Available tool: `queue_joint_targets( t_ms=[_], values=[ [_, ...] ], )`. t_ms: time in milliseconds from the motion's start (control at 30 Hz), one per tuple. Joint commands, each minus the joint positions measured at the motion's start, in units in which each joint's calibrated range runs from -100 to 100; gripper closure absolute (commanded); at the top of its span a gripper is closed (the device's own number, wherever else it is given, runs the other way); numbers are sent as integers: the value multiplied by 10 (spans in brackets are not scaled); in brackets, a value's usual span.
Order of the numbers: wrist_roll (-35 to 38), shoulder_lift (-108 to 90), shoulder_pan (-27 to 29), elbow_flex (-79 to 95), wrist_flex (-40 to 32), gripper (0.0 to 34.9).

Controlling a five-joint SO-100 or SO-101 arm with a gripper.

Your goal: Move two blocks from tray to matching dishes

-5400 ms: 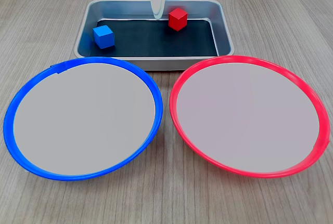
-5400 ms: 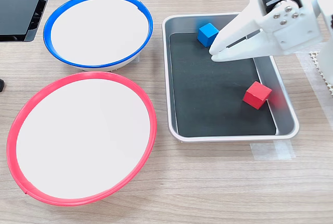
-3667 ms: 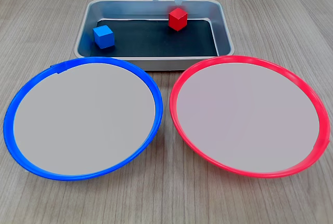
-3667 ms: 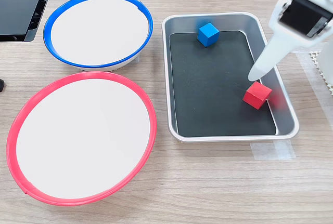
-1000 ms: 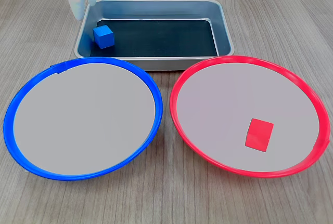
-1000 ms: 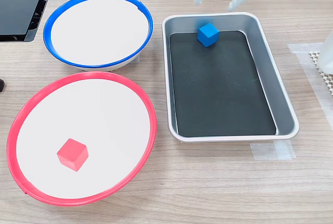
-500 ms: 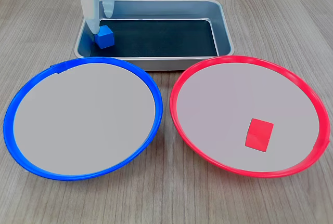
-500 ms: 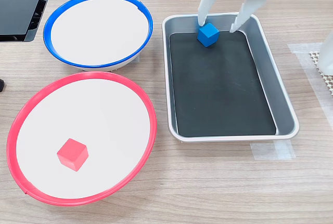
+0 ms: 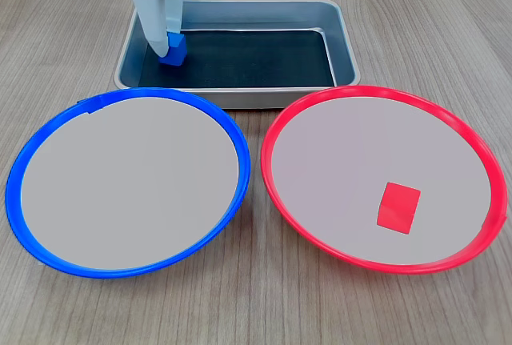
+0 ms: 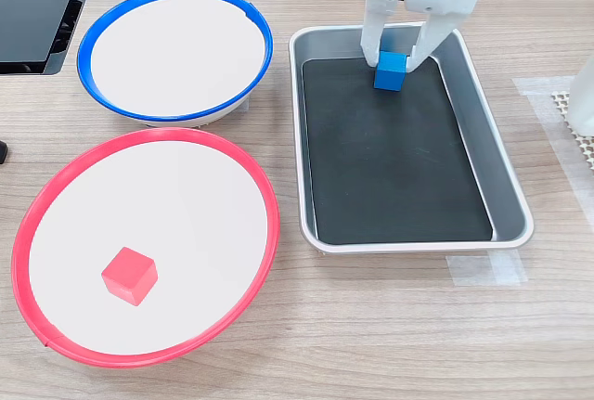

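Your pincer (image 10: 393, 64) stands inside the tray (image 10: 509, 187), at the end nearest the blue-rimmed dish (image 10: 174, 55) in the second exterior view. Its two fingers (image 10: 371, 33) sit narrowly parted on either side of the blue block (image 10: 391, 71), apparently touching its faces. In the first exterior view the blue block (image 9: 173, 50) shows only below the near finger (image 9: 154, 29), and the pincer (image 9: 166, 41) hides most of it. Whether the block rests on the black floor or is just lifted cannot be told from either view.

The red block (image 10: 129, 276) lies in the red-rimmed dish (image 10: 42, 205), toward its outer part and clear of the rim. I judge that half of the task done. The blue-rimmed dish holds nothing.

The step in hand is, in my judgement, the grasp of the second block. Your next move calls for a firm hold and a straight lift high enough to clear the tray wall. After that, carry the block across the strip of desk (image 10: 371, 344) to the blue-rimmed dish and release it over the pale centre. The near rim of that dish stands raised, so keep your height until past it.
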Motion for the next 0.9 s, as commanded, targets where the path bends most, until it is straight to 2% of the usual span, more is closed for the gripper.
queue_joint_targets(
  t_ms=[0, 133, 200, 300, 400, 533, 567, 633, 733, 867],
  values=[
    [12, -5, -11, -27, 12, 346],
    [10, 0, -60, -157, 53, 347],
    [5, 20, -101, -242, 41, 347],
    [-7, 91, -154, -372, -32, 347],
    [-16, 207, -169, -485, -111, 347],
    [0, 300, -169, -530, -174, 346],
    [7, 312, -169, -522, -194, 335],
    [23, 317, -169, -490, -227, 258],
    [40, 290, -170, -422, -264, 165],
    [47, 189, -170, -299, -313, 141]
  ],
)
